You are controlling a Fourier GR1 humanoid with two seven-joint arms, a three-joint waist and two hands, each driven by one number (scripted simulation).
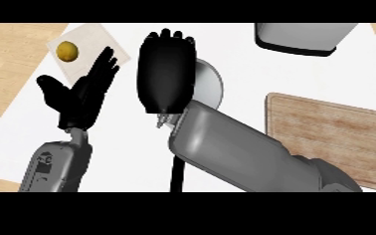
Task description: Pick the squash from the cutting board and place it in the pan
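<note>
My right hand (pixel 167 74) hovers palm down over the grey pan (pixel 211 83), hiding most of it. Its fingers curl down under the hand, and nothing shows in them. The pan's black handle (pixel 176 172) points at the near edge. The wooden cutting board (pixel 323 129) lies at the right with nothing on it. I see no squash anywhere; the hand and forearm cover the pan's inside. My left hand (pixel 79 92) rests open at the left, fingers up.
A small yellow fruit (pixel 67 51) sits on a pale square mat (pixel 92 37) at the far left. A grey container (pixel 305 37) stands at the far right. Wood-coloured edges (pixel 18 55) border the white counter at the left.
</note>
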